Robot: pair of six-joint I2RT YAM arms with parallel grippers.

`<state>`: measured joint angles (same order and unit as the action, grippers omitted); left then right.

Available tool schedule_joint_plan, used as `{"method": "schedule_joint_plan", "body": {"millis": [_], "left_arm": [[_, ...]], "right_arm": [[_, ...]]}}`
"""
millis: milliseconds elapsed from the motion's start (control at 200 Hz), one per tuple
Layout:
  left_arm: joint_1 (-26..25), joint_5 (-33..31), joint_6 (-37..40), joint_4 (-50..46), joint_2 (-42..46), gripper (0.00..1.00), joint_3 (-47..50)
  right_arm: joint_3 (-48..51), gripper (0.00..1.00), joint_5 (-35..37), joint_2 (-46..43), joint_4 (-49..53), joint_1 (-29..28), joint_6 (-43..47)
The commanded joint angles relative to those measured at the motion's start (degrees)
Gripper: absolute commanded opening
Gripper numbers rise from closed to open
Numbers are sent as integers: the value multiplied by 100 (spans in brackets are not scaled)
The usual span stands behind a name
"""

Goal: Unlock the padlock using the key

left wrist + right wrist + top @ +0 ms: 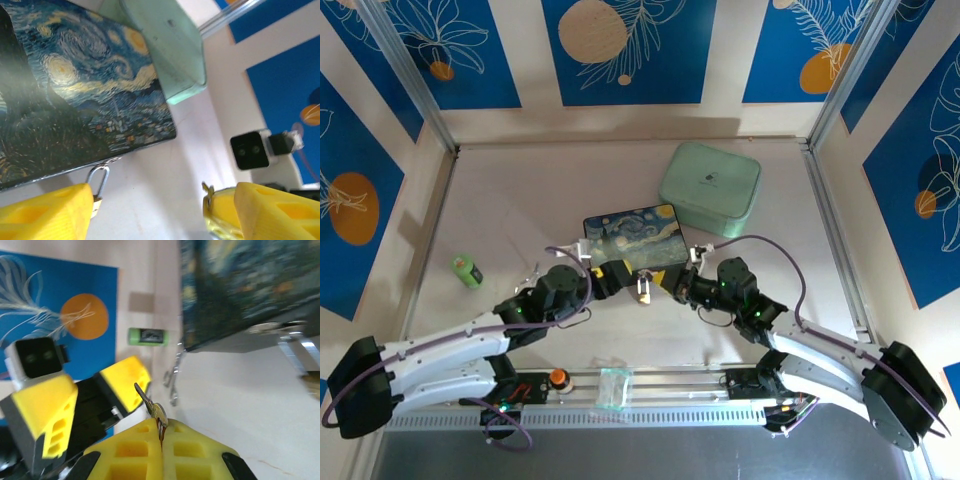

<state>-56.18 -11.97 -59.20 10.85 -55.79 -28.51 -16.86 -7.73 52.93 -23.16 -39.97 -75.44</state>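
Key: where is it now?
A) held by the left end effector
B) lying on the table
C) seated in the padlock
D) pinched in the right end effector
D: in the right wrist view the key pokes out of the shut right end effector.

**Occlusions, crops, blur**

Padlock (98,180): only the shackle + a sliver of brass show in left wrist view. Body is hidden behind a finger (50,212) of left tool (150,207), and both fingers run off the btm edge. In top view the padlock is a speck, no detail readable.

Key (149,402): lower part buried btwn the pressed-together pads of right tool (161,429), blade blurred.

Painted box (75,90): cut by left + top edges, smeared in right wrist view.

Silver metal piece (298,351): at right edge, blurred + cropped, can't ID.

Green tin (170,55): cut at top.
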Motion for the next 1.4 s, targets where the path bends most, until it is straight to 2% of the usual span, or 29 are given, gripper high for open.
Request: {"method": "schedule_joint_plan", "body": {"millis": [0, 100, 205, 355, 490, 810, 961, 1396], "left_arm": [[-138, 332, 535, -663, -511, 70, -429], [-373, 174, 899, -1011, -1064, 67, -780], [-617, -301, 1166, -1307, -1570, 65, -1048], [-620, -140, 1305, -586, -2263, 64, -908], [-622, -79, 1394, -401, -2754, 64, -1018], [-604, -148, 1460, 225, -3478, 63, -957], [-604, -381, 1352, 376, -3695, 61, -948], [-604, -311, 1191, 697, -4101, 33, -1067]], "right_arm": [[94, 0, -246, -107, 811, 291, 102], [118, 0, -311, -242, 1147, 442, 213], [78, 0, -241, -497, 1636, 522, 407], [135, 0, -175, -811, 2107, 662, 535], [274, 0, -304, -881, 2122, 758, 496], [508, 0, -327, -903, 1953, 762, 312], [543, 0, -326, -891, 1955, 753, 317], [714, 0, -248, -883, 1895, 702, 248]]}}
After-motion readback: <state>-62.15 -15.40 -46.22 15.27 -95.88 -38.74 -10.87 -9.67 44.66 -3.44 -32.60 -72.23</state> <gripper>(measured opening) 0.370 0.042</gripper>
